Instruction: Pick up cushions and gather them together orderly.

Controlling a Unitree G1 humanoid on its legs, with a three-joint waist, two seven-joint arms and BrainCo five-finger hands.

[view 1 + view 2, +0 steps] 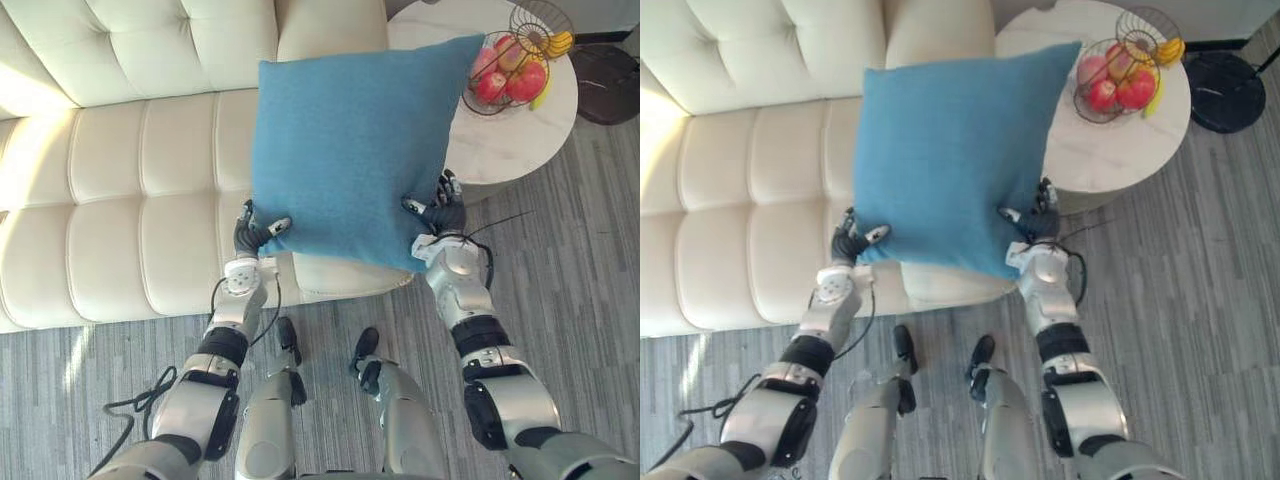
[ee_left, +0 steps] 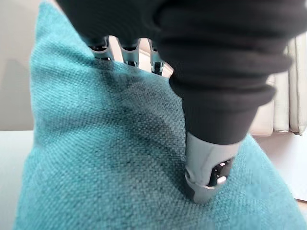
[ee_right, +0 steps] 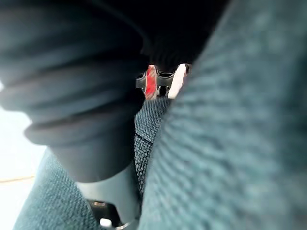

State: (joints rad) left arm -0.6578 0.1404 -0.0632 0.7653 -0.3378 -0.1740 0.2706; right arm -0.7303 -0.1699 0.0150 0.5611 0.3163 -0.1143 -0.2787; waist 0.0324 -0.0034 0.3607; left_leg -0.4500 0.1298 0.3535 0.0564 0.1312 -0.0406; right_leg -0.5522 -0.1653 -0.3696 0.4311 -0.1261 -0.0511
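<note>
A square blue cushion [image 1: 350, 145] is held up flat above the right end of the cream sofa [image 1: 120, 200]. My left hand [image 1: 252, 234] pinches its lower left corner, thumb on top and fingers behind the fabric; the left wrist view has that thumb [image 2: 207, 172] pressed into the teal weave [image 2: 96, 158]. My right hand [image 1: 440, 215] grips the lower right corner, its thumb laid on the cushion's face. The right wrist view looks along the dark cover with the cushion's cloth [image 3: 230, 143] tight against it.
A round white side table [image 1: 505, 130] stands right of the sofa with a wire basket of red apples and a banana [image 1: 510, 65]. A dark round object [image 1: 610, 85] lies on the grey wood-grain floor [image 1: 580, 260] beyond it.
</note>
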